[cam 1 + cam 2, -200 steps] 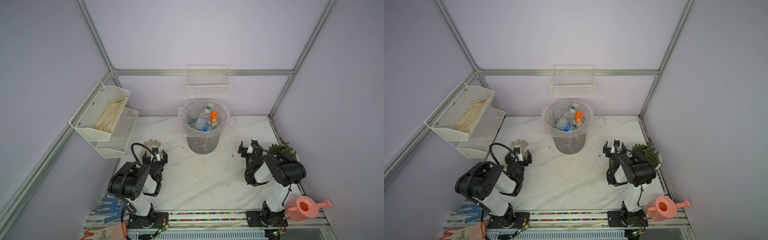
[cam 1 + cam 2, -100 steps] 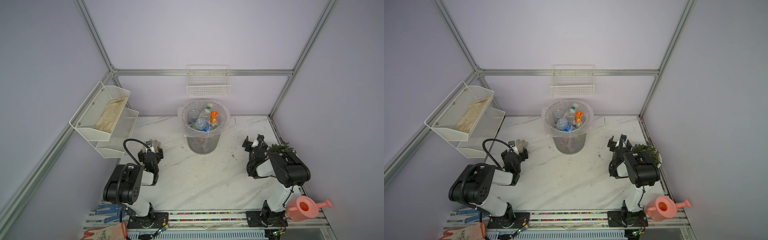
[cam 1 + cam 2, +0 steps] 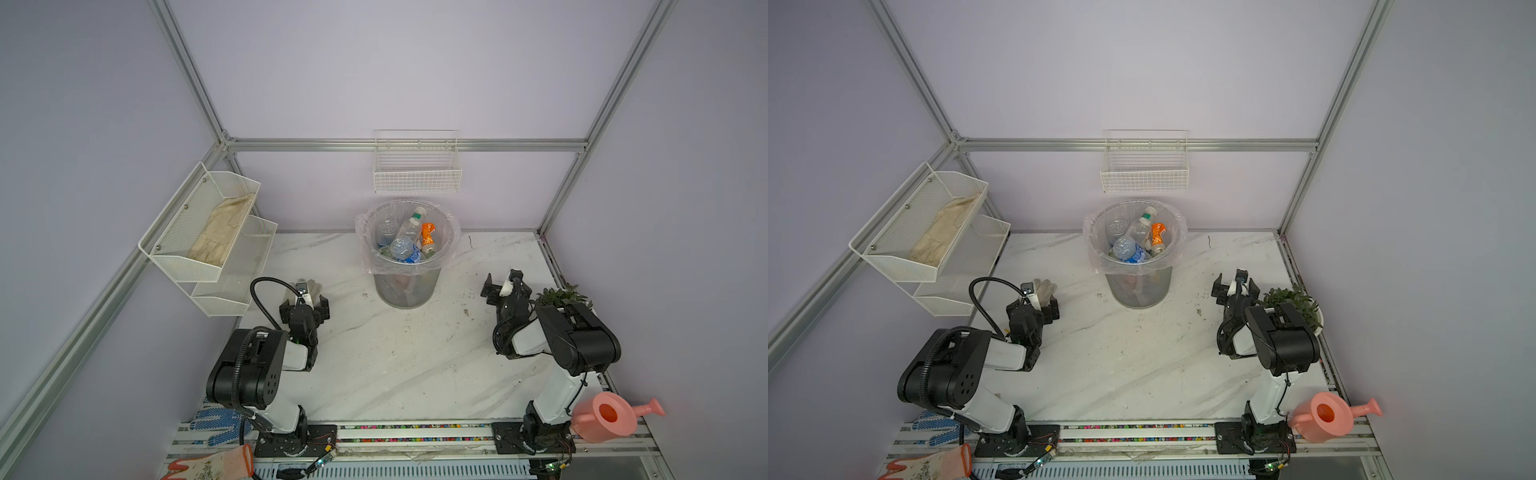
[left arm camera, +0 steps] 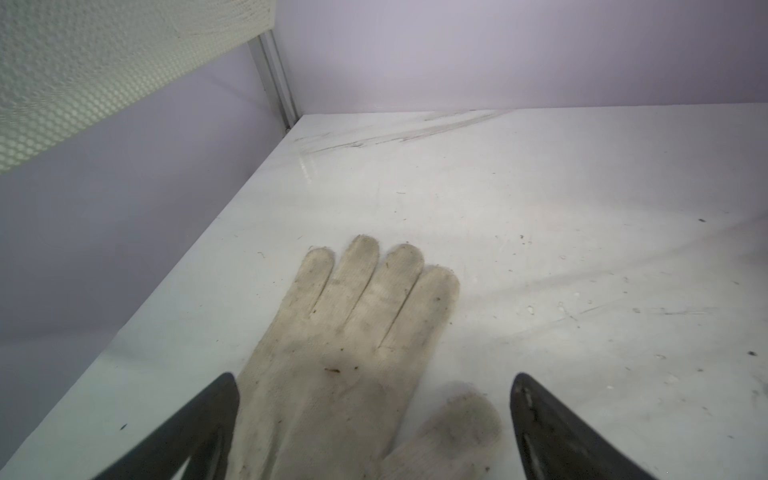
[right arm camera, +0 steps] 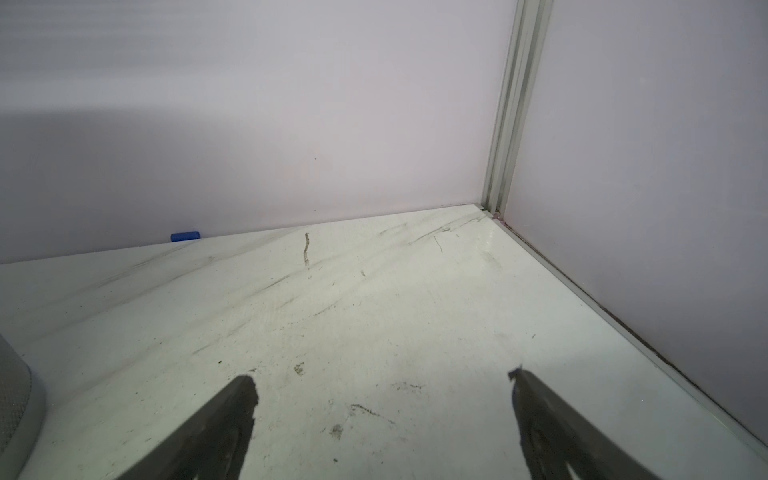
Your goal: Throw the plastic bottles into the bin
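Left gripper (image 3: 304, 306) and right gripper (image 3: 503, 286) both hang wide open and empty, flanking the tall grey mesh bin (image 3: 407, 291) ahead between them, where the clear, blue-labelled plastic bottles (image 3: 402, 248) lie heaped; neither arm looks nearer.

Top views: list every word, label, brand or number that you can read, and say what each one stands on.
No text can be read with confidence.
White letters on the orange-labelled bottle in the bin: too blurred to read.
Print on the blue-labelled bottle: too small to read.
Dark print on the orange-cuffed glove at the front edge: unreadable.
No other text shows in any view.
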